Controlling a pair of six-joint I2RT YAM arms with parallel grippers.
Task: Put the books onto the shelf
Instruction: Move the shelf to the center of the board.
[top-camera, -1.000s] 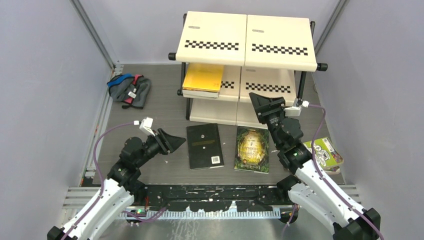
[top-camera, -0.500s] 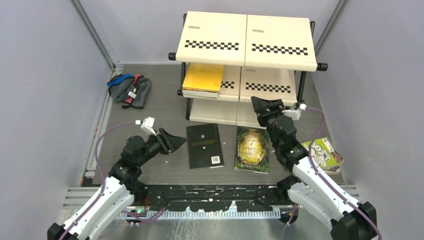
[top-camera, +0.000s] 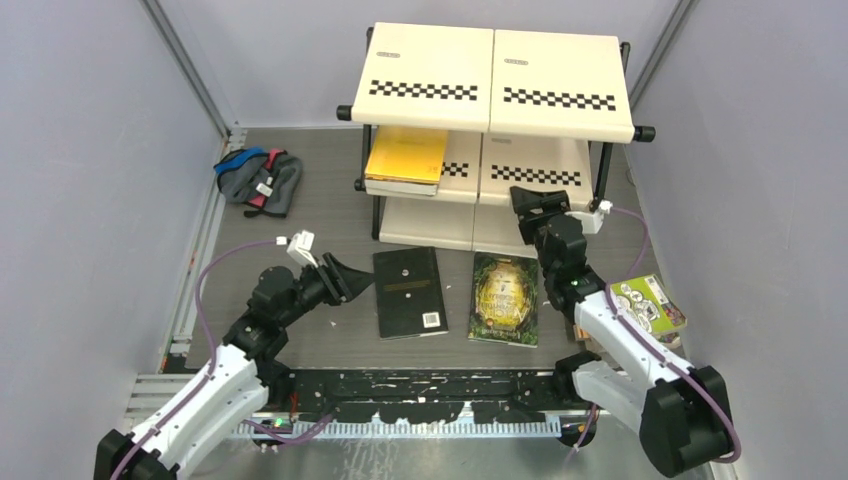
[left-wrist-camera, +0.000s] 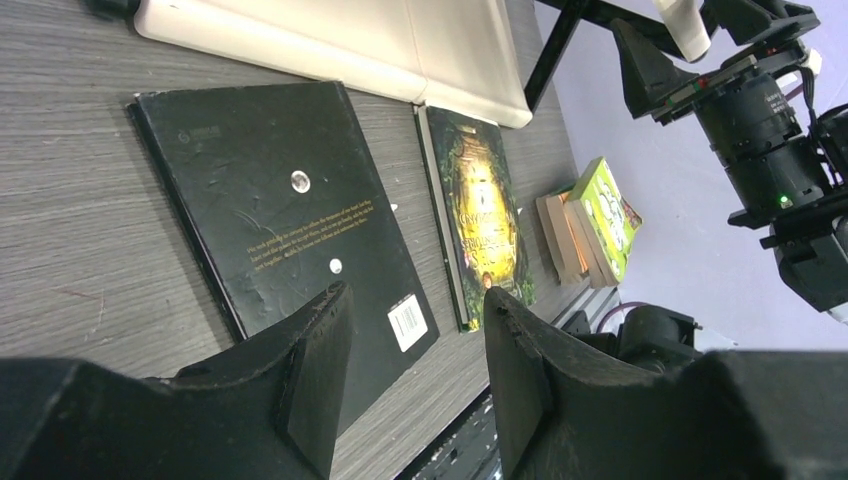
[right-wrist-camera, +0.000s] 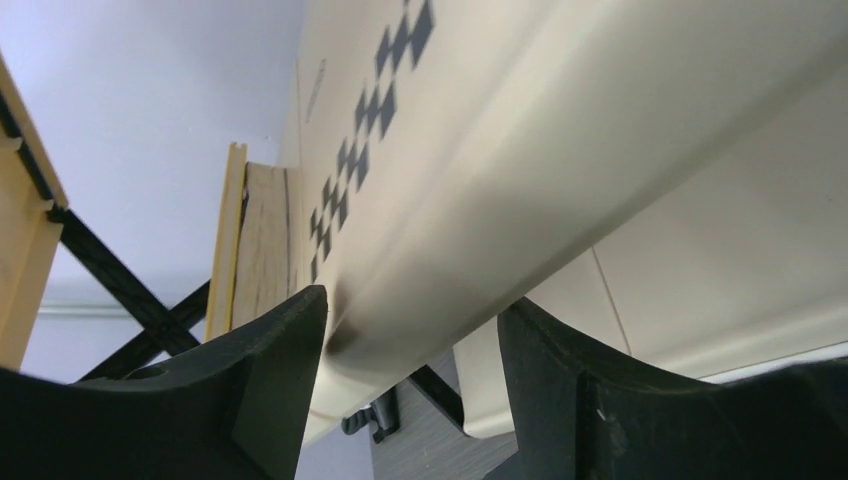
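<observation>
Black flat paperback (top-camera: 408, 291) lies on grey table (top-camera: 330, 215) just right of left gripper (left-wrist-camera: 418, 300) (jaws apart, empty); right gripper (top-camera: 523, 198), also agape, empty, at middle board of cream checkered shelf (top-camera: 490, 70); likely next: right gripper grips that board.

1. Shelf (top-camera: 490, 100): three tiers of cream boards, two boards side by side per tier, with black-and-white checkered strips along the front edges. It has a black tubular frame and stands upright at the far side of the tabletop (top-camera: 330, 220).
2. Yellow-backed book (top-camera: 407, 158): lies flat on the middle tier, left half, and covers the checkered strip there.
3. Black book (top-camera: 408, 290): flat on the tabletop, just in front of the shelf's left half. Back cover up, white barcode at the near right corner.
4. Green-gold book (top-camera: 505, 298): flat, front cover up, just right of the black book with a narrow gap between them.
5. Lime green book (top-camera: 648, 305): far right, topping a small stack; page edges show beneath.
</observation>
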